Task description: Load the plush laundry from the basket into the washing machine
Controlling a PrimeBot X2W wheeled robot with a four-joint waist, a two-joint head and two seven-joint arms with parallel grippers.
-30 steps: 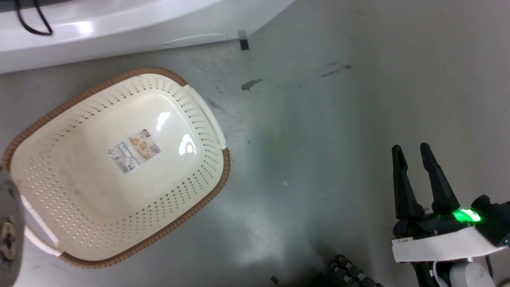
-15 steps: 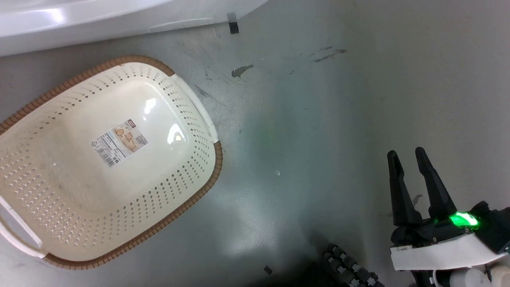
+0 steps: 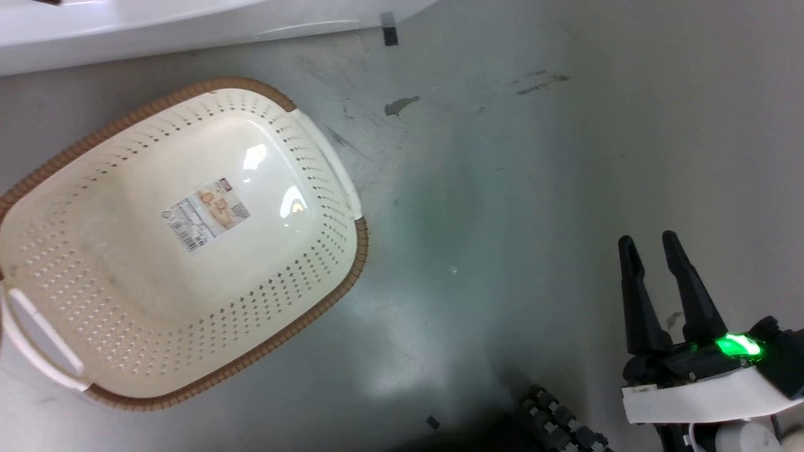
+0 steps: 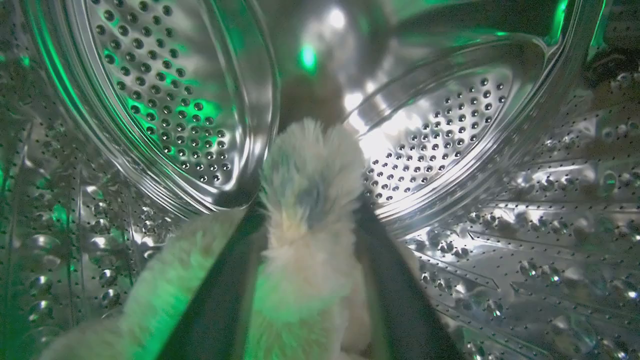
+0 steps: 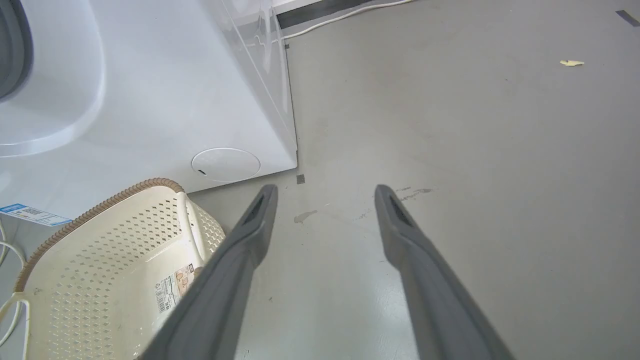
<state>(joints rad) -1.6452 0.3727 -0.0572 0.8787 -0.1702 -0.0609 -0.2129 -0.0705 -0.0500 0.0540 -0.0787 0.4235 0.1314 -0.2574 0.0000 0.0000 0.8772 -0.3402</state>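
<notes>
- Deep inside the drum [image 4: 165, 115], left gripper [image 4: 307, 207] straddles the plush toy [image 4: 305, 270] to drop it; grip unclear.
- Right gripper [image 3: 647, 240] hangs open, unneeded, near the empty basket [image 3: 361, 251].

Floor [image 3: 502, 188]: smooth grey and glossy, with a pale glare patch [image 3: 402, 370] left of the right jaws. Dark stain [image 5: 305, 216] just ahead, between the jaw tips. Scuff marks [image 5: 415, 191] just right of them. Black tape square [image 5: 300, 179] slightly farther ahead. Yellow scrap [image 5: 571, 62] well ahead, to the right. Dark skirting [image 5: 320, 6], white cable [image 5: 350, 15] along it, far ahead.
</notes>
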